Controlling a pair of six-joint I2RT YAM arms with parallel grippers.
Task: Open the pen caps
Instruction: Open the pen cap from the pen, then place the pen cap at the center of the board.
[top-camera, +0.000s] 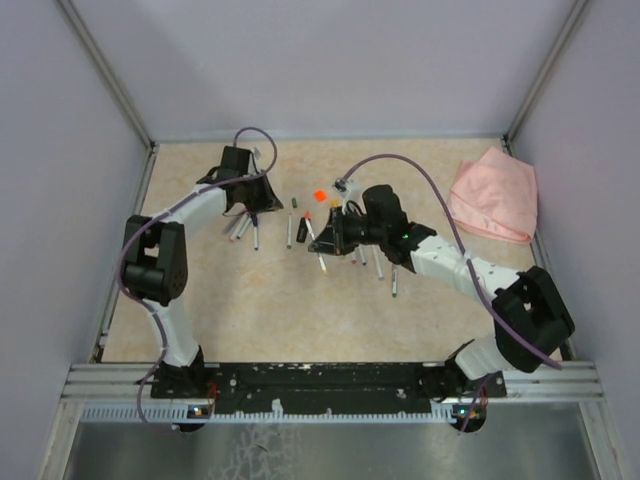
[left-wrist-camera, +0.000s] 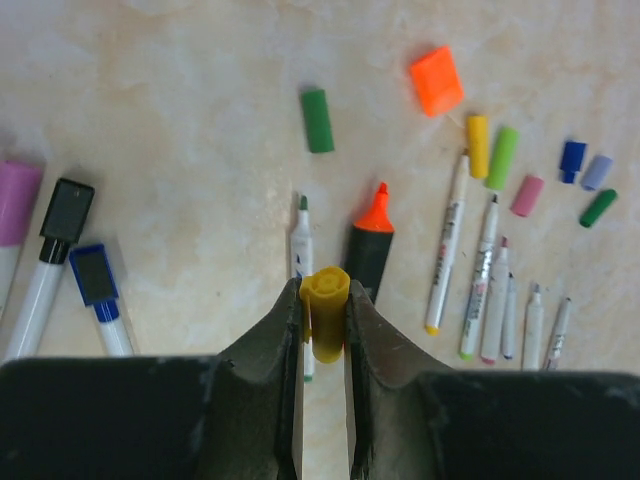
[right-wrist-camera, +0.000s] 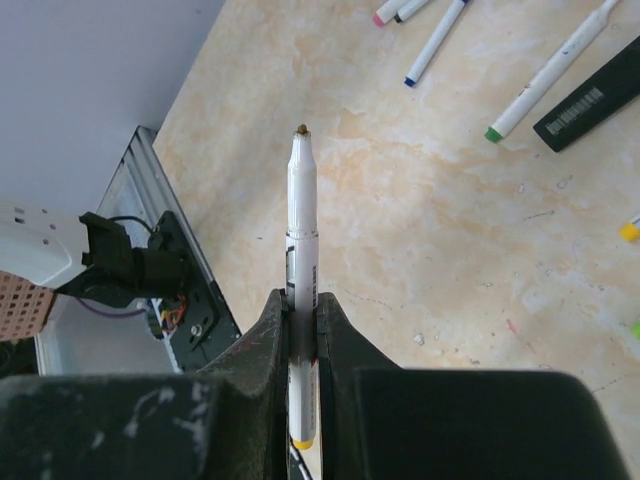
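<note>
My left gripper (left-wrist-camera: 325, 296) is shut on a yellow pen cap (left-wrist-camera: 326, 322), held above the table and off its pen. In the top view the left gripper (top-camera: 251, 203) is at the back left. My right gripper (right-wrist-camera: 302, 300) is shut on a white pen (right-wrist-camera: 303, 215) with a yellow end and a bare tip pointing away. In the top view the right gripper (top-camera: 319, 240) is mid-table. Loose caps lie on the table: green (left-wrist-camera: 317, 120), orange (left-wrist-camera: 436, 80), yellow (left-wrist-camera: 478, 145), light green (left-wrist-camera: 502, 157), pink (left-wrist-camera: 527, 196) and blue (left-wrist-camera: 572, 160).
An orange highlighter (left-wrist-camera: 372, 245) and several uncapped white pens (left-wrist-camera: 447, 250) lie below the left gripper. Capped markers, pink (left-wrist-camera: 18, 200), black (left-wrist-camera: 65, 210) and blue (left-wrist-camera: 92, 275), lie to its left. A pink cloth (top-camera: 495, 195) sits at the back right. Grey walls enclose the table.
</note>
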